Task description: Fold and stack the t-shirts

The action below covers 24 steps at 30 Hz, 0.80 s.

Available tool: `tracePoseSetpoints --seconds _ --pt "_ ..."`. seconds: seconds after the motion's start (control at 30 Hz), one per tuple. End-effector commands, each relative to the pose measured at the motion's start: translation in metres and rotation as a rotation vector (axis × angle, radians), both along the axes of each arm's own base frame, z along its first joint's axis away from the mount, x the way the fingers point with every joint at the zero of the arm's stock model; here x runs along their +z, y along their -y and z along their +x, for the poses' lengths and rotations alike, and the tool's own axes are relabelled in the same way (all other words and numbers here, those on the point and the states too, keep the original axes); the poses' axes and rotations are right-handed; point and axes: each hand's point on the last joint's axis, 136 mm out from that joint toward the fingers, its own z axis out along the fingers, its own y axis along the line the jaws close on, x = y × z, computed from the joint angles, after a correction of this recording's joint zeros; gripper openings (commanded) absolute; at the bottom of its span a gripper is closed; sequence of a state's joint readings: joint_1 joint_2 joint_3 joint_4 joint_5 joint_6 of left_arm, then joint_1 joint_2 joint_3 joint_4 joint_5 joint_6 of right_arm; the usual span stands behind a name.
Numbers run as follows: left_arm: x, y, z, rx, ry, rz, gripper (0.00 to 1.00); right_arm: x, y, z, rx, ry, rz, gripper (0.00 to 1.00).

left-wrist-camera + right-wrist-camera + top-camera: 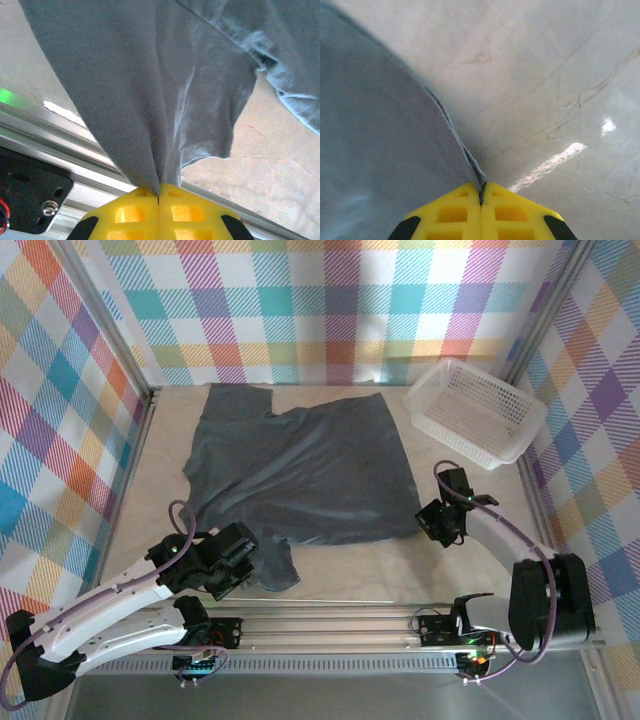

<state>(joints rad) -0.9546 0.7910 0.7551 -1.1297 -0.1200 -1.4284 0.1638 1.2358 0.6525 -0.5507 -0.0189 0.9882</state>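
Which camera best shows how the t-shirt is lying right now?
Top external: the whole t-shirt shows, spread on the table. Left wrist gives a bunched fold pinched in the left gripper; right wrist gives its hem pinched in the right gripper.

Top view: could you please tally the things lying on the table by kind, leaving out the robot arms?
Grey t-shirt: 1
White basket: 1
Total: 2
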Motion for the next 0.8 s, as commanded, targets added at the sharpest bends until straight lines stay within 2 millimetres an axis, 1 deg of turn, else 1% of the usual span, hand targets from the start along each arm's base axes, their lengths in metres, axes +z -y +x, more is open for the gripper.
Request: tracePoseSetpoints --seconds 0.0,0.07,0.13,0.3,0.4,0.5,0.57,0.6,0.7,0.77 --pt "0.016 0.017 0.002 -0.023 0.021 -0.082 0.00 0.023 0.015 -0.003 0.064 0.034 -0.108 0.00" --pt "0.024 0.022 0.003 -0.031 0.031 -0.097 0.00 0.032 0.017 -0.005 0.081 0.044 -0.126 0.00" --pt "0.029 0.022 0.003 -0.036 0.042 -0.090 0.00 0.036 0.019 -0.010 0.093 0.049 -0.135 0.00" --pt "0.033 0.020 0.002 -0.034 0.056 -0.076 0.00 0.045 0.030 -0.027 0.076 0.054 -0.178 0.00" --pt "0.033 0.012 0.001 -0.014 0.068 -0.049 0.00 0.045 0.035 -0.033 0.070 0.065 -0.190 0.00" --pt "0.040 -0.004 0.003 0.017 0.103 -0.005 0.00 0.040 0.038 -0.037 0.076 0.044 -0.205 0.00" --pt "0.045 -0.012 0.006 0.031 0.133 0.024 0.00 0.036 0.037 -0.035 0.090 0.044 -0.201 0.00" --pt "0.047 -0.013 0.008 0.035 0.146 0.029 0.00 0.035 0.034 -0.032 0.102 0.051 -0.194 0.00" --pt "0.048 -0.004 0.020 0.032 0.180 0.042 0.00 0.031 0.026 -0.024 0.147 0.036 -0.168 0.00" --pt "0.056 -0.001 0.031 0.043 0.218 0.077 0.00 0.029 0.020 -0.018 0.181 0.024 -0.148 0.00"
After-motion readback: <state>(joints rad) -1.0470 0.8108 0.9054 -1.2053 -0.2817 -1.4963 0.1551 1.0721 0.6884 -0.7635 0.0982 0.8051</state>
